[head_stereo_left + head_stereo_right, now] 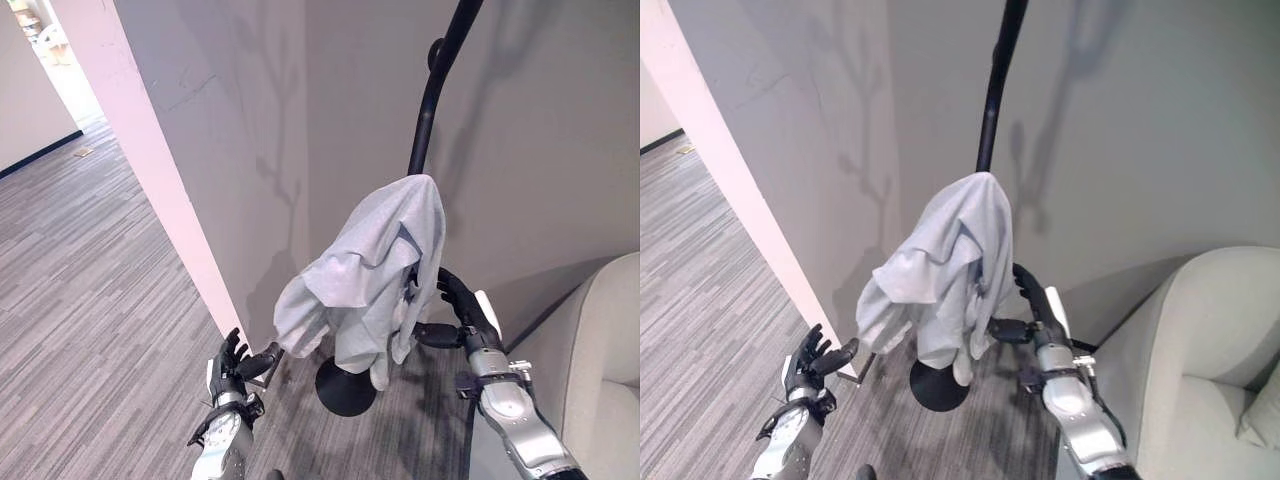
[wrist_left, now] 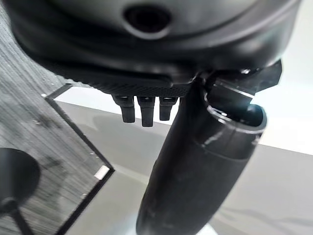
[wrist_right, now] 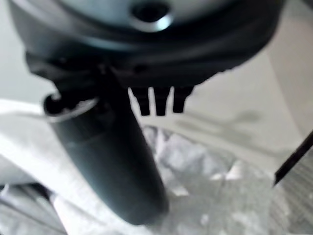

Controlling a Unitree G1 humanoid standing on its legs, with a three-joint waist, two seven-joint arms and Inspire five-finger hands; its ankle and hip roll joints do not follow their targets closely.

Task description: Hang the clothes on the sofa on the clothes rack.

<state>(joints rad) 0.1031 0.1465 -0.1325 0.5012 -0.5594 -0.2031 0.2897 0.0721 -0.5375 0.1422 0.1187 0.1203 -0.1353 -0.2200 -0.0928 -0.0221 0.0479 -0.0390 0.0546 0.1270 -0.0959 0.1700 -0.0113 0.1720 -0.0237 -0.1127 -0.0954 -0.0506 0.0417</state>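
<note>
Grey wood-grain floor (image 1: 90, 270), pale wall corner (image 1: 170, 200) behind.

Left hand (image 1: 237, 365), 7 o'clock: fingers relaxed, spread, holding nothing; idle beside wall corner.

Clothes rack (image 1: 436, 90), centre: black pole rising toward 12 o'clock, round base (image 1: 345, 388) on floor.

Light grey garment (image 1: 375, 270), centre: draped over rack branch, bunched, hanging free; appears hung.

Right hand (image 1: 462, 310), 4 o'clock: fingers straight, close beside garment edge, gripping nothing; likely steadying or just releasing.

Sofa (image 1: 1200, 360), 4–5 o'clock: beige armrest, no clothes seen on it.
</note>
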